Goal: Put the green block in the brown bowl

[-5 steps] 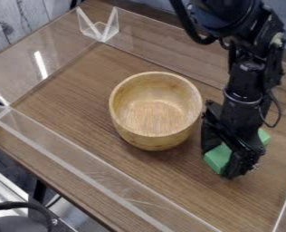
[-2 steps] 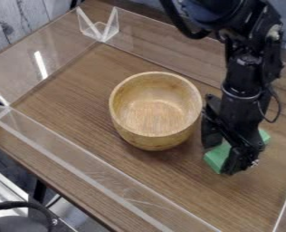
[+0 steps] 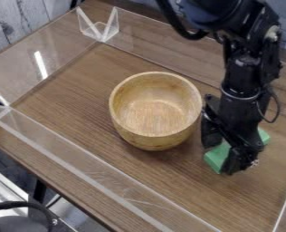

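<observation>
The green block lies on the wooden table just right of the brown bowl, which sits empty near the middle. My gripper points straight down over the block, with its black fingers standing open on either side of it. Green shows at the block's near-left end and again at its far-right end; the middle is hidden by the fingers. The block rests on the table, and I cannot tell whether the fingers touch it.
Clear acrylic walls fence the wooden tabletop on the near-left and far sides. A small clear plastic stand sits at the back. The arm rises over the right side.
The gripper has kept its place over the green block, still open. Only the upper part of the arm has leaned slightly to the left.
</observation>
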Robot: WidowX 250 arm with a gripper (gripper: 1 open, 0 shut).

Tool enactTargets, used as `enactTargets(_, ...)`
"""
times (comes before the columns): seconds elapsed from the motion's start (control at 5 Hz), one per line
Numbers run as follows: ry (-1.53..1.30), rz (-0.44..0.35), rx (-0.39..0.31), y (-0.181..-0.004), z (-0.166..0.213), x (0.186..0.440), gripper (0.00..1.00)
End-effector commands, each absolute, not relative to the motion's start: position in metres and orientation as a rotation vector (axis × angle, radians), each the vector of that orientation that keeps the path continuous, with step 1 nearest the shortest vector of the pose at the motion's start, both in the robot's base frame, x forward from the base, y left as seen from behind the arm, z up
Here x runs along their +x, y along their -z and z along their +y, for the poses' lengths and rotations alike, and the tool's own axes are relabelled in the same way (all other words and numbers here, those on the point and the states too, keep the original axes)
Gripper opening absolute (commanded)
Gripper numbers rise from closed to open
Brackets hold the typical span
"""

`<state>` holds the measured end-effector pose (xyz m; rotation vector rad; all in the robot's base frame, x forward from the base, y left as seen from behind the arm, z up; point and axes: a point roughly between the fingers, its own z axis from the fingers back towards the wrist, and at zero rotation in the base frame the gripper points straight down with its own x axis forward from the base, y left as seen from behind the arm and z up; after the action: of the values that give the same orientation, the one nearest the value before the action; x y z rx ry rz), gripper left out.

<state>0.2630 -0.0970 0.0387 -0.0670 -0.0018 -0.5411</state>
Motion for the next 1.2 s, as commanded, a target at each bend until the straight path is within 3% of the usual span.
enactTargets(0.0, 0.552, -0.075, -0.066, -0.055, -0.1, 0.272, 1.0)
enactTargets(0.2, 0.555, -0.079, -0.074, -0.052, -0.101, 0.273, 1.0)
enactTargets(0.4, 0.55, -0.073, -0.075, -0.047, -0.1, 0.274, 0.0)
enactTargets(0.6, 0.548, -0.076, -0.072, -0.051, -0.099, 0.274, 0.0)
enactTargets(1.0, 0.536, -0.108, -0.049, -0.078, -0.091, 0.276, 0.0)
